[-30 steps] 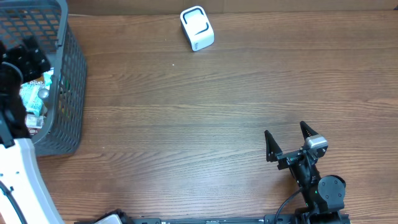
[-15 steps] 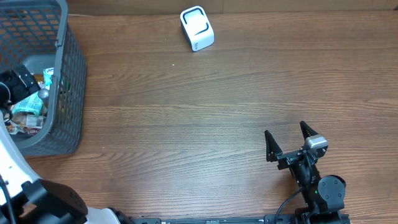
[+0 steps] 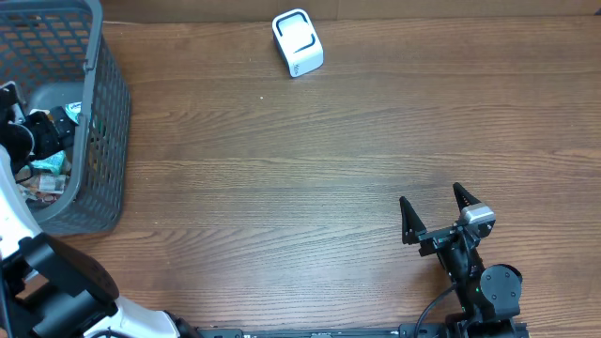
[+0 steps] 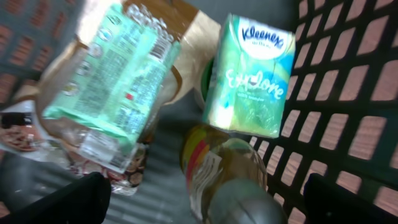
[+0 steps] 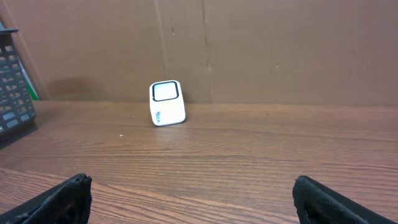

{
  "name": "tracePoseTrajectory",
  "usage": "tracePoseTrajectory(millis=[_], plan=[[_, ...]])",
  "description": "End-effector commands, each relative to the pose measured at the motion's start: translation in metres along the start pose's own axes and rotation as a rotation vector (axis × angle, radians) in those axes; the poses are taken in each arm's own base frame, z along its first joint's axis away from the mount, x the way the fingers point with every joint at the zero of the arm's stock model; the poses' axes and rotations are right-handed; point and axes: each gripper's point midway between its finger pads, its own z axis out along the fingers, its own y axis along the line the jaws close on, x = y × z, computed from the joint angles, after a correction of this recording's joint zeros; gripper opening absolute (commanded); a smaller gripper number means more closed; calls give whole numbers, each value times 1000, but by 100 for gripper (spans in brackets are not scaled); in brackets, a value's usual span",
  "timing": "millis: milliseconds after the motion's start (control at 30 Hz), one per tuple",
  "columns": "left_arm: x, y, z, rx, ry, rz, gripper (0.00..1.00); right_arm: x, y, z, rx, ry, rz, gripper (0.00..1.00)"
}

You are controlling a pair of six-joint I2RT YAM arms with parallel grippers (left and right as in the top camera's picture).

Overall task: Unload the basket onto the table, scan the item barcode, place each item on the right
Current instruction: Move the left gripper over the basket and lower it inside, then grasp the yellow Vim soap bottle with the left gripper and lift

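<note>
Risk: the pile is tight, so left tool (image 4: 211,205) could pinch two things or snag the basket (image 3: 105,141) mesh. bottle (image 4: 224,174) is round and may slip.

Both tools are wide open and empty: left inside the basket at upper left of overhead, right tool (image 3: 432,199) at lower right.

Basket holds tissue pack (image 4: 252,78), green packet (image 4: 109,74), bottle and more underneath. No item is picked yet.

scanner (image 3: 298,42) sits top centre on the surface (image 3: 329,188).

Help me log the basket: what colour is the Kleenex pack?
Green and white Kleenex pack, clearest in the left wrist view.
</note>
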Motion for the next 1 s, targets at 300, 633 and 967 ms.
tracePoseTrajectory(millis=[300, 633, 967], plan=[[19, -13, 51, 56, 136, 67, 82, 2, 0, 0, -4, -5, -2, 100], [31, -9, 74, 60, 204, 52, 64, 2, 0, 0, -4, -5, -2, 100], [25, 1, 65, -9, 183, 6, 47, 2, 0, 0, -3, -4, -2, 100]])
